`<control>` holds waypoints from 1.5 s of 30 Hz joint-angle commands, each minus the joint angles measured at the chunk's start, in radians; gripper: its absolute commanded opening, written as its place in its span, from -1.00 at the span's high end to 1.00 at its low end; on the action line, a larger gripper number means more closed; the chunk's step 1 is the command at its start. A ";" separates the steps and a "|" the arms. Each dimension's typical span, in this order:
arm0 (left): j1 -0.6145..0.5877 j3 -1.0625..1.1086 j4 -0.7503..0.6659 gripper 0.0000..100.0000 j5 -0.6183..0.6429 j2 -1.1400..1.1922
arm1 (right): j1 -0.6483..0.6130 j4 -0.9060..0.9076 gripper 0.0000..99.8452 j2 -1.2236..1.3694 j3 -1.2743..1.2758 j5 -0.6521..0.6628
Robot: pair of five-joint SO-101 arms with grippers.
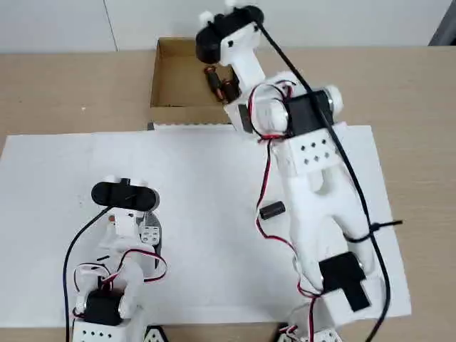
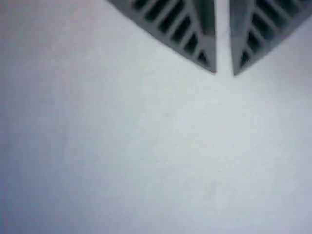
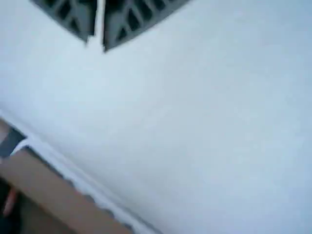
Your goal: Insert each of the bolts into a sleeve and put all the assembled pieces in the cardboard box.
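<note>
The left pincer is narrow and empty over white paper, well apart from the box; the right pincer is also narrow and empty, near the box's edge; the paper covers a wooden table up to the box; a pale wall stands behind it; brown pieces lie in the box, partly hidden by the right arm; a dark sleeve lies outside the box.

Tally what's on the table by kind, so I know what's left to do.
cardboard box: 1
assembled pieces in the box: 2 visible; right arm may hide more
loose black sleeve: 1
Total: 4 visible
</note>
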 commanded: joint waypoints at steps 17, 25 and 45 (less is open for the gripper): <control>0.003 -0.005 -0.029 0.99 0.000 -0.009 | 0.114 0.090 1.00 -0.469 0.451 -0.149; 0.003 -0.005 -0.029 0.99 0.000 -0.009 | 0.140 0.085 0.99 -0.667 0.829 -0.394; -0.005 -0.005 -0.029 0.99 0.023 -0.009 | 0.134 -0.211 0.99 -0.671 1.123 -0.882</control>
